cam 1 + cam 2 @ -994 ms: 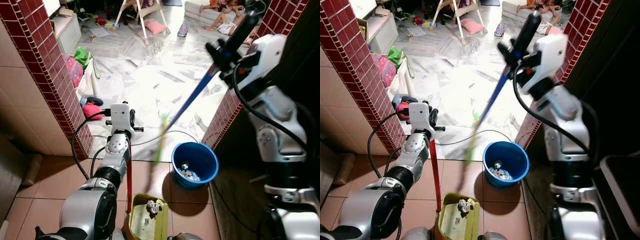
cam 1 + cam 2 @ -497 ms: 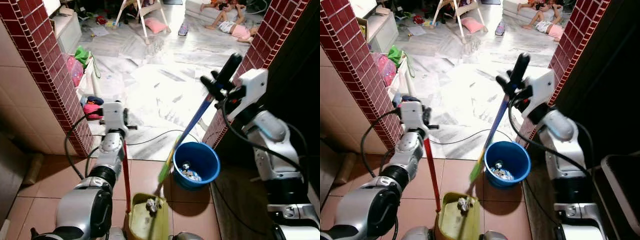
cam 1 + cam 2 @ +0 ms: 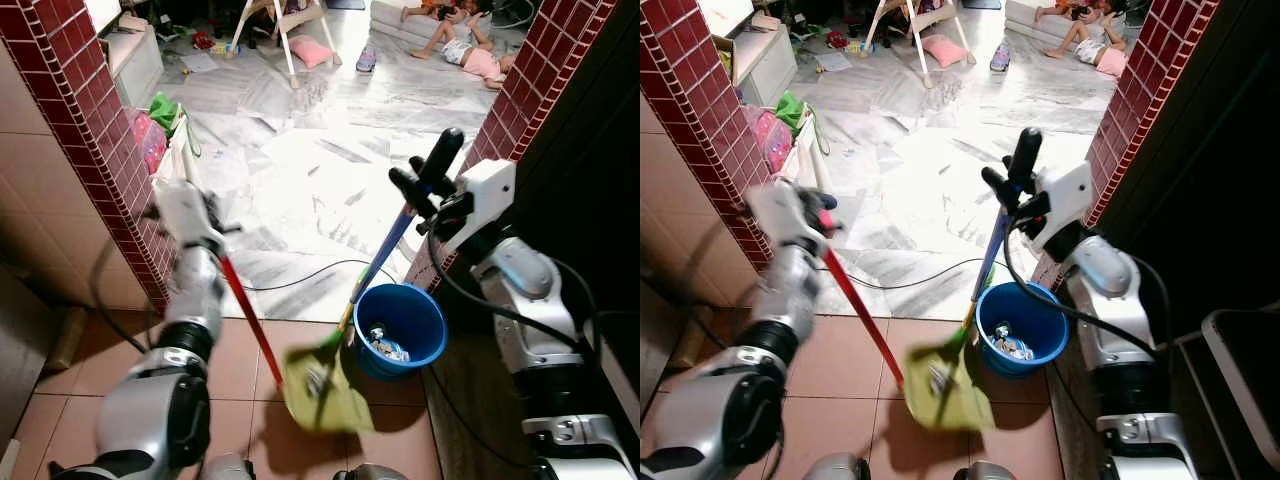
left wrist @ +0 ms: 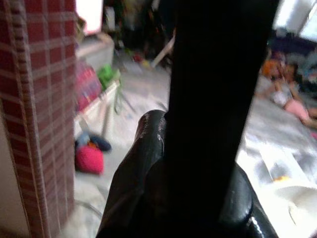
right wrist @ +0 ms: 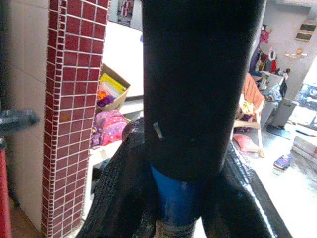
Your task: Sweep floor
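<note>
My left gripper [image 3: 185, 212] is shut on the top of a red pole [image 3: 250, 320] that carries a yellow-green dustpan [image 3: 322, 388]. The pan hangs tilted above the tiles beside a blue bucket [image 3: 436, 322], with a crumpled scrap [image 3: 318, 378] in it. My right gripper [image 3: 425, 185] is shut on the black grip of a broom; its blue handle [image 3: 385, 255] slants down to a green head next to the pan. In the right wrist view the grip [image 5: 198, 74] sits between the fingers [image 5: 119, 193]. The bucket holds some litter [image 3: 380, 345].
Red brick pillars stand at left [image 3: 110, 150] and right [image 3: 520, 110] of the doorway. A black cable [image 3: 310, 275] crosses the marble floor. Bags [image 3: 155, 130] lie by the left pillar. People [image 3: 460, 40] lie on a mattress far back. A dark cabinet [image 3: 600, 200] stands at right.
The dustpan has lifted off the tiles and swung right toward the bucket, tilting. My left gripper moved left and up. The broom came lower, its head beside the pan.
</note>
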Motion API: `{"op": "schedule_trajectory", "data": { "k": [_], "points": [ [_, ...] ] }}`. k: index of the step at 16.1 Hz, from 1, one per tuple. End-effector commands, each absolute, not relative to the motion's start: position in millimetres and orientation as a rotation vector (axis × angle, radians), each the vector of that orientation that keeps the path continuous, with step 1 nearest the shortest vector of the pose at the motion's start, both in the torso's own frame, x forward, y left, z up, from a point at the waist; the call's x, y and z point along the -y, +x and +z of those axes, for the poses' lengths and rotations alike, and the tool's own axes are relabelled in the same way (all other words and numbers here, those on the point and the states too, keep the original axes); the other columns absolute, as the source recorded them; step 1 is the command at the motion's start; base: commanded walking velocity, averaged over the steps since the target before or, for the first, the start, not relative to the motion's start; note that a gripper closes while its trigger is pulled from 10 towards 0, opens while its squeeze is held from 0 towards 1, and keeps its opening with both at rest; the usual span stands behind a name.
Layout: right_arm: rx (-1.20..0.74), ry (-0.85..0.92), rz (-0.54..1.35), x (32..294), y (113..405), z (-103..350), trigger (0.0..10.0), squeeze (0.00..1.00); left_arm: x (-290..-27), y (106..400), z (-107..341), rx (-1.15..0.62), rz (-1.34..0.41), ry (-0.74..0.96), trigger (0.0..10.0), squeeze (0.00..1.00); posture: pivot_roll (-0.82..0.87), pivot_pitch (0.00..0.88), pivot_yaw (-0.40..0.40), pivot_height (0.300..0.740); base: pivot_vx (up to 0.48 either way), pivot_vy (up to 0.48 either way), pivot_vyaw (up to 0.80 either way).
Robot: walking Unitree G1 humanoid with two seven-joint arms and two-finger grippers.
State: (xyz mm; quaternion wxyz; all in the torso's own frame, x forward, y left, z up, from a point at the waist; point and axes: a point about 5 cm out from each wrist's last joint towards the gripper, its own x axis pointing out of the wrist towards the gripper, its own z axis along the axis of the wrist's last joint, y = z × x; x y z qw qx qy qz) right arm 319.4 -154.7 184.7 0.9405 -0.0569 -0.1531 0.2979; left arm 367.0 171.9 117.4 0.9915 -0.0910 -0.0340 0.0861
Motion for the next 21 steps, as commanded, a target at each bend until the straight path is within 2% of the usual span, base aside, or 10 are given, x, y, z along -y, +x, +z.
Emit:
{"op": "schedule_trajectory", "data": {
  "k": [1,9,13,15,19,21],
  "points": [
    [0.366,-0.132,0.618,151,319,193,10.0,0.0,-173,369,129,0.131,0.176,-0.216,10.0,0.0,-0.13,0.0,-0.047,0.74,0.0,0.0,0.0],
    [0.383,-0.17,0.608,146,321,183,10.0,0.0,-201,354,153,0.244,0.249,-0.123,10.0,0.0,-0.08,0.0,-0.048,0.74,0.0,0.0,0.0],
    [0.372,-0.197,0.589,139,324,171,10.0,0.0,-215,330,164,0.283,0.293,-0.083,10.0,0.0,-0.02,0.0,-0.062,0.74,0.0,0.0,0.0],
    [0.361,-0.183,0.612,133,326,164,10.0,0.0,-224,316,181,0.326,0.323,-0.027,10.0,0.0,0.01,0.0,-0.071,0.74,0.0,0.0,0.0],
    [0.283,-0.111,0.706,121,321,146,10.0,0.0,-234,314,202,0.363,0.356,-0.039,10.0,0.0,0.03,0.0,-0.074,0.74,0.0,0.0,0.0],
    [0.221,-0.087,0.779,114,313,133,10.0,0.0,-231,315,197,0.33,0.346,-0.055,10.0,0.0,0.02,0.0,-0.067,0.74,0.0,0.0,0.0]
  ]
}}
